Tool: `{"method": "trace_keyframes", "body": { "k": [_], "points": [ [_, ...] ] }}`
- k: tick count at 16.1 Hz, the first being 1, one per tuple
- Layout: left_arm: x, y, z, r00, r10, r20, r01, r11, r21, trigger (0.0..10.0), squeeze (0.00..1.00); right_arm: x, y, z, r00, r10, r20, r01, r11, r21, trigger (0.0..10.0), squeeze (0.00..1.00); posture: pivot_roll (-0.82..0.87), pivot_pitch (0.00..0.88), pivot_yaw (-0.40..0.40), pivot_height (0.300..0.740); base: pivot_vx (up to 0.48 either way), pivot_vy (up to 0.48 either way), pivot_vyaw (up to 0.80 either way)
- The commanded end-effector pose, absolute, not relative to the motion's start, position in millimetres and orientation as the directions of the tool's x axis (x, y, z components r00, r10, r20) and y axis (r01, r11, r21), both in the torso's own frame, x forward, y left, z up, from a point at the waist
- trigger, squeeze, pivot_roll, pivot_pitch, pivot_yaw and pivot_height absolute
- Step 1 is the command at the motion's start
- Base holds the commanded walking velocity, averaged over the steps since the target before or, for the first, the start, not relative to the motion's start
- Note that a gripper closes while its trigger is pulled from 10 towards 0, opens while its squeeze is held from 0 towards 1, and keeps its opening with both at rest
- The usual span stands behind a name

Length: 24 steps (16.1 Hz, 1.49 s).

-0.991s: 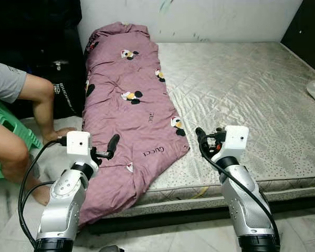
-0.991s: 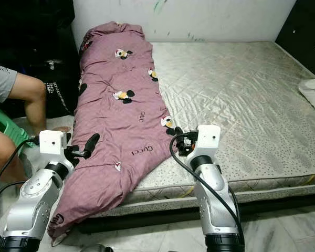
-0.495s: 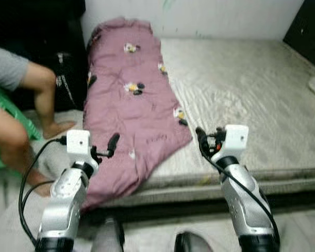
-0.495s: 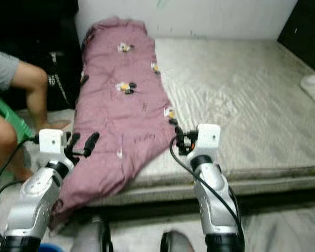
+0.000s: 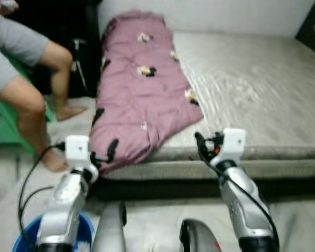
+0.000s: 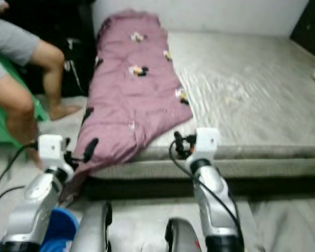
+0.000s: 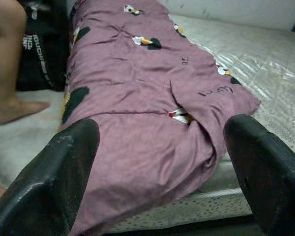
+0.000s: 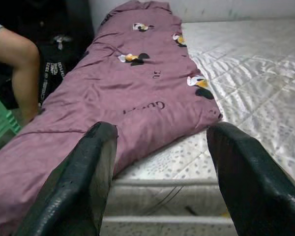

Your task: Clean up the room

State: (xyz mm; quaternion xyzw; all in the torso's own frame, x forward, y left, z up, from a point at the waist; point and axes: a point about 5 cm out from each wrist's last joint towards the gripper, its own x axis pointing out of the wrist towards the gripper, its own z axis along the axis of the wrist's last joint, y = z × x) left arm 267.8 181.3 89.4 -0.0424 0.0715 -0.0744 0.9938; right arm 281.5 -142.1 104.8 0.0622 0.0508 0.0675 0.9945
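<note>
Two grippers sit raised in front of me, short of the bed: my left gripper (image 5: 111, 150) low by the hanging end of the purple quilt (image 5: 142, 100), my right gripper (image 5: 200, 144) level with the mattress (image 5: 262, 89) edge. Both wrist views show their fingers spread wide with nothing between them. The quilt lies along the left side of the mattress, its near end drooping over the edge toward the floor. The head views are blurred, so I can only just make out the printed cartoon patches (image 7: 147, 42); the wrist views show them sharply, plus lettering on the fabric. From the head I also see a person's bare leg (image 5: 34, 113) beside a green stool (image 5: 5, 126) at left, and what looks like a blue bucket (image 5: 26, 239) by my left arm, though it is too smeared to be sure.
</note>
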Motion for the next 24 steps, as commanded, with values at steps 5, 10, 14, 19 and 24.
{"method": "trace_keyframes", "body": {
  "k": [5, 10, 14, 19, 24],
  "points": [
    [273.0, 175.3, 100.7, 0.978, -0.189, -0.09, 0.18, 0.978, -0.102, 10.0, 0.0, 283.9, -144.1, 111.0, 0.989, 0.132, -0.067, -0.124, 0.985, 0.118, 10.0, 0.0, -0.03, 0.035, -0.045, 0.623, 0.246, 0.0, 0.0],
    [272.9, 175.3, 100.2, 0.977, -0.193, -0.094, 0.184, 0.978, -0.1, 10.0, 0.0, 284.6, -144.6, 111.4, 0.989, 0.131, -0.069, -0.123, 0.985, 0.119, 10.0, 0.0, -0.03, 0.038, -0.044, 0.623, 0.326, 0.0, 0.0],
    [272.3, 174.8, 100.0, 0.976, -0.195, -0.097, 0.185, 0.978, -0.1, 10.0, 0.0, 284.9, -144.8, 111.6, 0.989, 0.131, -0.067, -0.123, 0.985, 0.118, 10.0, 0.0, -0.03, 0.04, -0.044, 0.623, 0.328, 0.0, 0.0],
    [271.9, 174.4, 99.2, 0.976, -0.195, -0.101, 0.185, 0.978, -0.1, 10.0, 0.0, 284.6, -145.0, 111.6, 0.989, 0.131, -0.068, -0.123, 0.986, 0.116, 10.0, 0.0, -0.03, 0.041, -0.044, 0.623, 0.311, 0.0, 0.0],
    [271.8, 175.0, 98.4, 0.976, -0.187, -0.111, 0.176, 0.979, -0.098, 10.0, 0.0, 285.5, -142.4, 113.0, 0.987, 0.15, -0.058, -0.143, 0.984, 0.106, 10.0, 0.0, -0.03, 0.04, -0.047, 0.623, 0.278, 0.0, 0.32]
  ]
}}
